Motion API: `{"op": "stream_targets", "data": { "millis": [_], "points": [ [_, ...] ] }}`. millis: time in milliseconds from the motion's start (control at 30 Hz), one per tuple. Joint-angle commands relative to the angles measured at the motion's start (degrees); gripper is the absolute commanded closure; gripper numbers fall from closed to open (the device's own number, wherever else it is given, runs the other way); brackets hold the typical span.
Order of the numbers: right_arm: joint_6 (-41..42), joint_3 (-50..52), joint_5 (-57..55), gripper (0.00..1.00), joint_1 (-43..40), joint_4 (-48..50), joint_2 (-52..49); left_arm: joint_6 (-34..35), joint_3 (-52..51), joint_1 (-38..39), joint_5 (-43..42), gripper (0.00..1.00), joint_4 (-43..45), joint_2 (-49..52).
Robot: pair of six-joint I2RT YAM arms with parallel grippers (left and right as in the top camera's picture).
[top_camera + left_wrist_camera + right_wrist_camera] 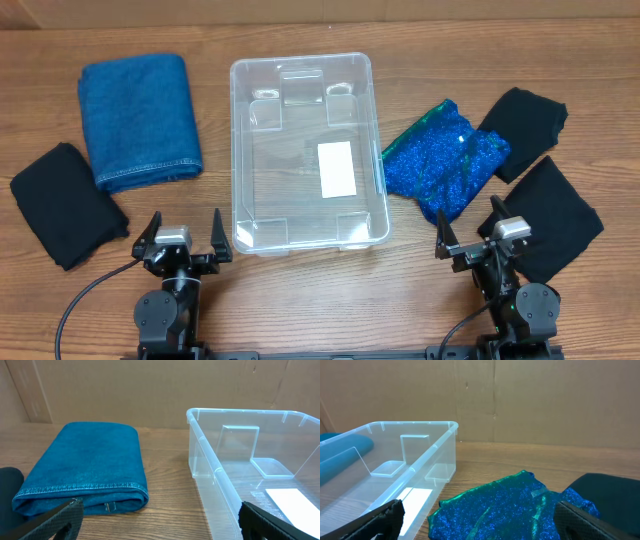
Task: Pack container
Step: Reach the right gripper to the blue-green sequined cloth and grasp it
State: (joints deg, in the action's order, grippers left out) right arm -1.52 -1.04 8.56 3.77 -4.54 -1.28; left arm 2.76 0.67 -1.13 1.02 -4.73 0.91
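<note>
The clear plastic container point(305, 70) stands in the middle of the table with a white label point(335, 168) on its bottom and nothing else inside. It also shows in the left wrist view point(210, 467) and the right wrist view point(437, 447). My left gripper point(183, 233) is open and empty near the front edge, left of the container's front corner; its fingers frame bare wood point(160, 522). My right gripper point(478, 228) is open and empty, right of the container, its fingers either side of a sparkly blue-green cloth point(515, 510).
A folded blue denim cloth point(138, 120) point(90, 467) lies left of the container, with a black cloth point(65, 205) beside it. The sparkly blue-green cloth point(440, 160) lies right of the container, with two black cloths point(522, 118) point(558, 215) further right.
</note>
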Motion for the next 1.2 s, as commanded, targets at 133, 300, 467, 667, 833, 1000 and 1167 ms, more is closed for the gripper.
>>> {"op": "stream_targets", "data": {
  "millis": [133,300,467,667,833,1000,1167],
  "points": [
    [-0.02,0.44,-0.33,0.01,-0.20,0.31,0.57,-0.68,-0.20,-0.17,-0.61,0.00,0.04,-0.26],
    [-0.02,0.44,-0.33,0.00,-0.20,0.31,0.57,-0.66,-0.20,-0.17,-0.61,0.00,0.04,-0.26],
    [-0.02,0.44,-0.33,0.00,-0.20,0.31,0.57,-0.66,-0.20,-0.17,-0.61,0.00,0.04,-0.26],
    [-0.02,0.44,-0.33,0.00,-0.20,0.31,0.57,-0.66,-0.20,-0.17,-0.63,0.00,0.02,-0.26],
    [0.00,0.44,-0.33,0.00,-0.20,0.28,0.57,-0.63,-0.20,-0.17,-0.66,0.00,0.02,-0.26],
    [6.58,0.37,-2.40,0.00,-0.22,0.09,-1.90,1.20,-0.11,-0.17,-0.66,0.00,0.00,-0.26],
    [8.46,-6.80,-4.00,0.00,-0.22,-2.99,-12.35,6.82,10.91,-0.17,-3.08,0.00,-8.81,0.57]
  ]
}}
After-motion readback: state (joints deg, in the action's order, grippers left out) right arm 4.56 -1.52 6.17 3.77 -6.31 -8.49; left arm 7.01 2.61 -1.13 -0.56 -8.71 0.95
